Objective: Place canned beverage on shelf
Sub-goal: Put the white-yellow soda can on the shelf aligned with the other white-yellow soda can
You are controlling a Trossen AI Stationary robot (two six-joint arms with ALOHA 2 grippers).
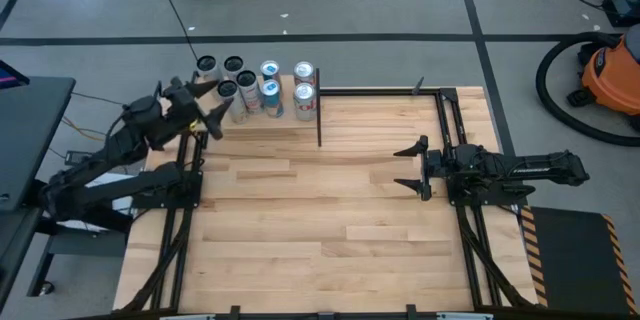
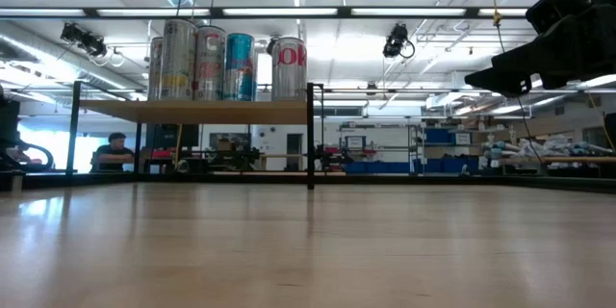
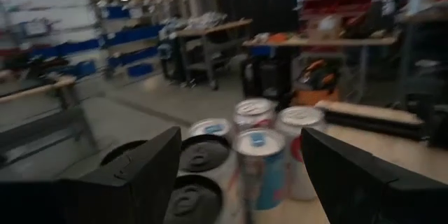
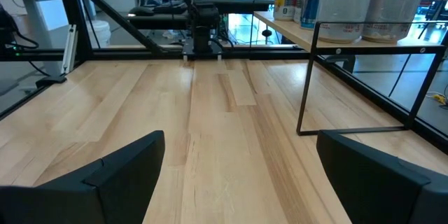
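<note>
Cans (image 1: 255, 85) clustered on shelf (image 2: 192, 110) at table's 11 o'clock. Left gripper (image 1: 213, 107) beside them, jaws apart, empty, likely released. Right gripper (image 1: 412, 167) idles at 3 o'clock, wide.

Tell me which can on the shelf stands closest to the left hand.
The dark-topped can at the cluster's left front corner. It stands just beside the open left hand; the other cans sit farther back or further right on the shelf.

Cans (image 1: 255, 86) clustered on shelf (image 2: 192, 111)
</note>
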